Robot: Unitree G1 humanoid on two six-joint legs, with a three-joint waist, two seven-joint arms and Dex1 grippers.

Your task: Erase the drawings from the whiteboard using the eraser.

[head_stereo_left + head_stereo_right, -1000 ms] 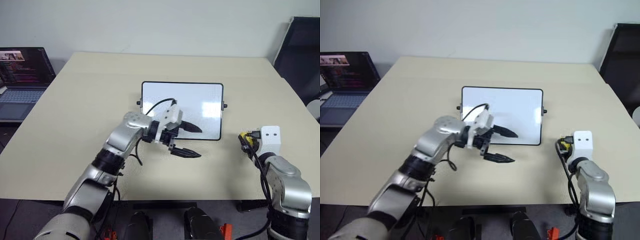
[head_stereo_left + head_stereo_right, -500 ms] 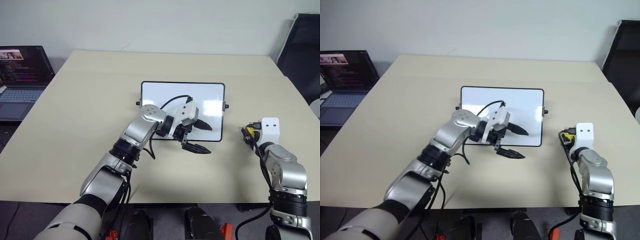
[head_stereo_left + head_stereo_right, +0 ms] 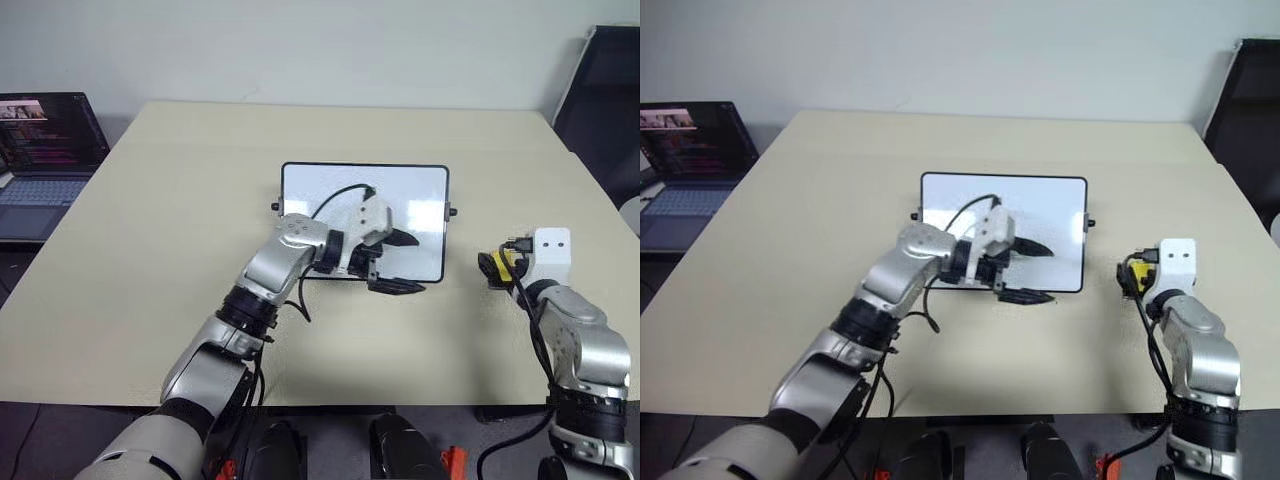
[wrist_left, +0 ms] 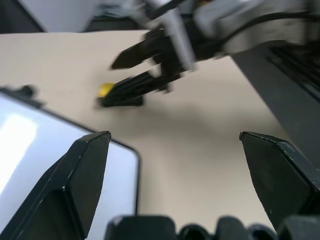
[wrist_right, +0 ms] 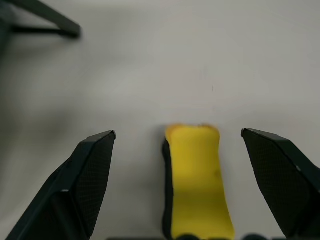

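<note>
Small yellow oblong eraser (image 5: 197,180) lies on the beige table (image 3: 150,250), right of the glossy black-framed whiteboard (image 3: 420,185), between the right gripper's (image 5: 177,150) spread fingers. Looks light, stiff; pinch its long sides. Left gripper (image 3: 400,262) also spread.

Left gripper (image 3: 398,263) hides part of the whiteboard (image 3: 330,190) — drawings indiscernible.

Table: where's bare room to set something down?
Free: the table between the laptop and the whiteboard, and the far strip behind the whiteboard. Crowded: whiteboard's near edge under the left gripper, and by the eraser at the right gripper.
</note>
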